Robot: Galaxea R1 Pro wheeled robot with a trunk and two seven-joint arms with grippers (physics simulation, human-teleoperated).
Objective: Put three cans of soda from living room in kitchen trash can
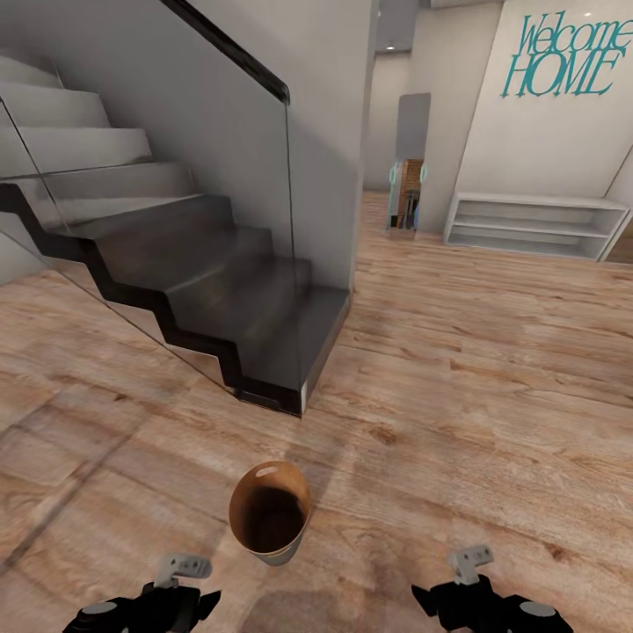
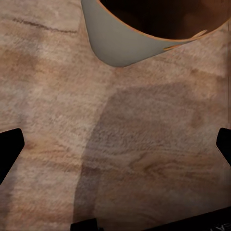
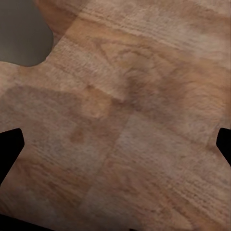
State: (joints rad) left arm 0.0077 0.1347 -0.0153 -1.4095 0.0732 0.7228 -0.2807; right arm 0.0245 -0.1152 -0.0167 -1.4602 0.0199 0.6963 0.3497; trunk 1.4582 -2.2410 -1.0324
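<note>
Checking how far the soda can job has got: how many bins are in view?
1. The copper-toned trash can stands on the wood plank floor between the two arms, in front of the dark staircase. No cans are visible.

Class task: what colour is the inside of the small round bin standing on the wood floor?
Dark brown, with a copper-orange rim, on the trash can; the head view shows it best.

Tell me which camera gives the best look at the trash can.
The head view: the whole trash can shows there, standing on the wood floor between the two arms, its rim and dark inside visible. The left wrist view catches just part of its rim and wall; the right wrist view, a grey corner.
</note>
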